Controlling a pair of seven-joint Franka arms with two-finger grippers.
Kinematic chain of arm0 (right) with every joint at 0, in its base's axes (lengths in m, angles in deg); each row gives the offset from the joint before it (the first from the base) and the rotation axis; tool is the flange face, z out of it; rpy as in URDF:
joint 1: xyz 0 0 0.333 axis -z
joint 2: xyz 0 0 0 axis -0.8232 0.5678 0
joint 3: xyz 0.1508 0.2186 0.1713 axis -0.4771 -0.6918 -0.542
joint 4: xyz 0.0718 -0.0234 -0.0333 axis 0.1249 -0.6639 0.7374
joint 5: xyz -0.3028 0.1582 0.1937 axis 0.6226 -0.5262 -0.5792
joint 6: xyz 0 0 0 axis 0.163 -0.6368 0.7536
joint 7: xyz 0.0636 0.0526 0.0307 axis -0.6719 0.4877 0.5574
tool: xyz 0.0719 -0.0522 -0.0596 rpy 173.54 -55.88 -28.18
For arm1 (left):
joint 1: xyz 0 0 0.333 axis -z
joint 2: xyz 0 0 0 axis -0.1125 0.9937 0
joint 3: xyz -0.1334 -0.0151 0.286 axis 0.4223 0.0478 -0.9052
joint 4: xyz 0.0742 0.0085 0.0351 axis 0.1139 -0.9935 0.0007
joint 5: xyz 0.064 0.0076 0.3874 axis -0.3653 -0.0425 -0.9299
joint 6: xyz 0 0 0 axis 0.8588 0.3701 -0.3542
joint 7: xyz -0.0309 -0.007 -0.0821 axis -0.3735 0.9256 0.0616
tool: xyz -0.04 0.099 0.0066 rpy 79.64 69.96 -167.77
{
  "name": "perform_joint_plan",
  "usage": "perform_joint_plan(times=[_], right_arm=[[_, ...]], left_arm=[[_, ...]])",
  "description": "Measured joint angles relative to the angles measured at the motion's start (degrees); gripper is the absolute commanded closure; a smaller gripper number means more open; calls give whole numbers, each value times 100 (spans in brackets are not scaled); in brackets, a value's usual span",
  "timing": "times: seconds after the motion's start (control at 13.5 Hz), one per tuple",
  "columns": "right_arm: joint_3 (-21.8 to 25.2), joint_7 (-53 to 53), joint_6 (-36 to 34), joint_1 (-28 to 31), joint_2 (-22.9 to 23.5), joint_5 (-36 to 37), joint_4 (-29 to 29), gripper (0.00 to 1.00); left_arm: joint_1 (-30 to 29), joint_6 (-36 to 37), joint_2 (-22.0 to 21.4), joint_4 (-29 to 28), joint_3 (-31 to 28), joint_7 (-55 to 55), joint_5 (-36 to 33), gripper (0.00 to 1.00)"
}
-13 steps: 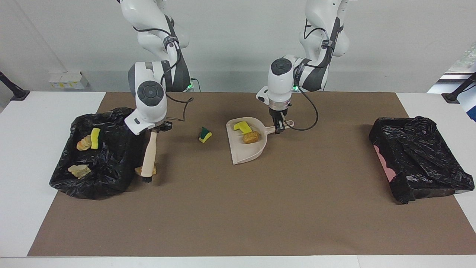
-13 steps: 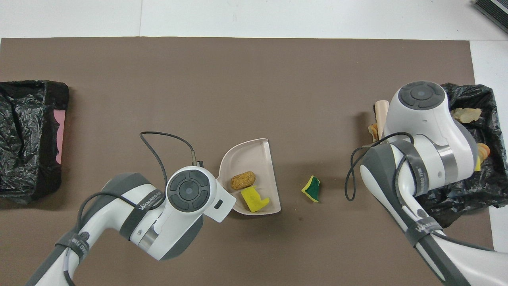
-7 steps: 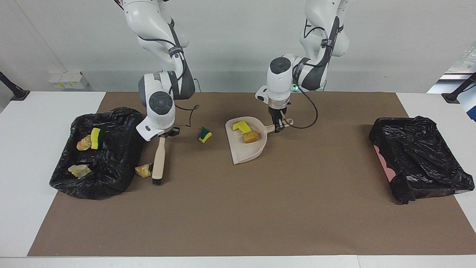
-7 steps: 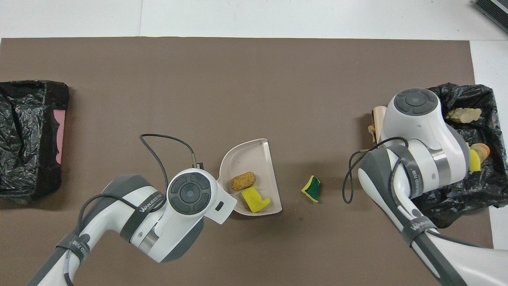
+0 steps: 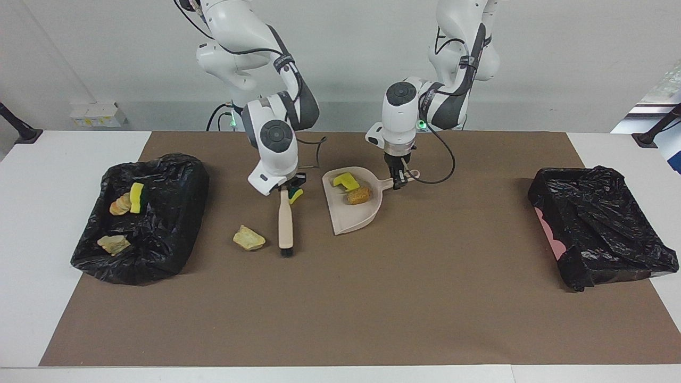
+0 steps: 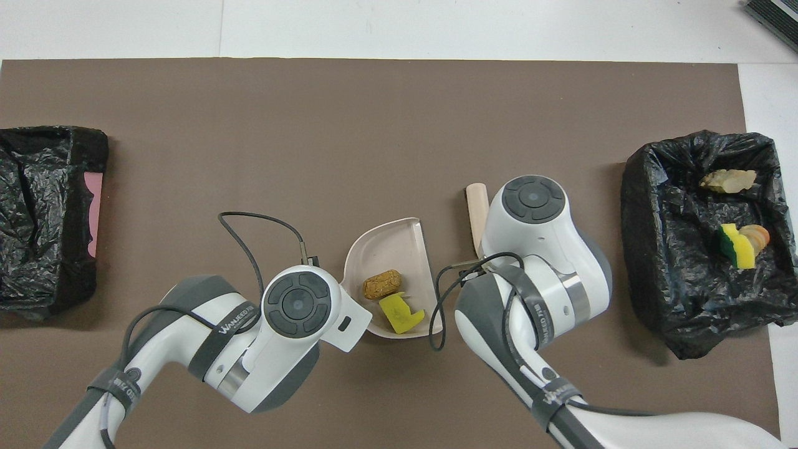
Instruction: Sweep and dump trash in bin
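Note: the right gripper (image 5: 285, 189), pinching the brush (image 5: 285, 223), has swung from the bin (image 5: 159, 223) toward the dustpan (image 5: 351, 215), which the left gripper (image 5: 398, 182) clamps; the tan scrap (image 5: 248, 238) trails behind, unswept.

I see a white table (image 5: 64, 159) under a brown mat (image 5: 372, 298) (evenly lit), a plain pale wall (image 5: 558, 58) rising at its edge.

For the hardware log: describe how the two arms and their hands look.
Both arms are glossy white with dark grey joint sections and round grey end caps. Grey bands read WANJEED. Thin black cables loop to the left hand and right hand, both small and black.
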Motion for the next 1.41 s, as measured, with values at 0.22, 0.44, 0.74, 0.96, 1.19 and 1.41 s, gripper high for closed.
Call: perform_joint_plan(times=[0.22, 0.44, 0.74, 0.96, 1.19, 1.41], right_arm=[[27, -196, -344, -70, 7, 26, 423, 100], [87, -189, -730, 298, 16, 788, 714, 100], [100, 294, -832, 1043, 110, 1664, 696, 100], [103, 678, -549, 1413, 211, 1934, 353, 100], [7, 859, -122, 1286, 245, 1917, -49, 100], [-76, 1303, -118, 826, 192, 1394, -72, 100]], left_arm=[[0, -6, -6, -11, 0, -16, 0, 100], [0, -8, -13, -23, 1, -107, 0, 100], [0, -8, -27, -46, 3, -242, 0, 100], [0, -8, -29, -49, 3, -256, 0, 100], [0, -8, -30, -50, 3, -264, 0, 100], [0, -1, -34, -59, 3, -344, 0, 100]])
